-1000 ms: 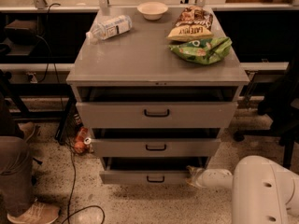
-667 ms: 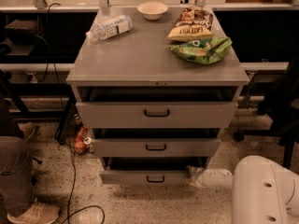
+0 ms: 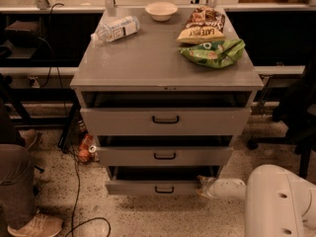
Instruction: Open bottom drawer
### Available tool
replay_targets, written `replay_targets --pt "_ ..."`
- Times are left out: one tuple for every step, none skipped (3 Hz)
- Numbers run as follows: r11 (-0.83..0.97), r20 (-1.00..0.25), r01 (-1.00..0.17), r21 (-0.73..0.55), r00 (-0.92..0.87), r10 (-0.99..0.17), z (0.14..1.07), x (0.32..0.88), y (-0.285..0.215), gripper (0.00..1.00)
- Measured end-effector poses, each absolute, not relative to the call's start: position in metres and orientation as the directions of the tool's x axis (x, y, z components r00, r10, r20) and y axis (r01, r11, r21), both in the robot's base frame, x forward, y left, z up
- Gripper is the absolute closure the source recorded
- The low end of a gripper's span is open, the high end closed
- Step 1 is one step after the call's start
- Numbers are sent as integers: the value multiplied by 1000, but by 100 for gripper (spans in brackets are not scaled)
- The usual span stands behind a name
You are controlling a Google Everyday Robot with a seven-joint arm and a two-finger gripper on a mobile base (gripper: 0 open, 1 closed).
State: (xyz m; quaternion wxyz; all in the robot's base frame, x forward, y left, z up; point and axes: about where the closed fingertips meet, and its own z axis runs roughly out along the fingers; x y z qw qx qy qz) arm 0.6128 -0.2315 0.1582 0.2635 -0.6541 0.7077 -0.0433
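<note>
Gripper [image 3: 204, 186] at right front corner of bottom drawer [image 3: 140, 187]; cannot tell whether jaws grip

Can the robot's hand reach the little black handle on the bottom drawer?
Probably yes. The hand sits low by the right front corner of the bottom drawer, and nothing I can see stands between it and the handle.

Grey bottom drawer [image 3: 148, 187] ajar (claw [image 3: 202, 186] at its corner).

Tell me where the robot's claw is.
In the camera view, the claw sits low on the right, at the right end of the plain grey metal bottom drawer's front, near the speckled floor.
</note>
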Motion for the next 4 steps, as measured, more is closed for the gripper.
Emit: replay_targets --pt "140 -316 -903 -406 -5 -949 158 613 -231 18" --pt "140 -316 -903 -406 -5 -949 158 613 -231 0" --pt "120 -299 -912 -391 3 -954 157 614 -228 0" --pt "95 -273 -928 -361 8 -962 158 616 -226 0"
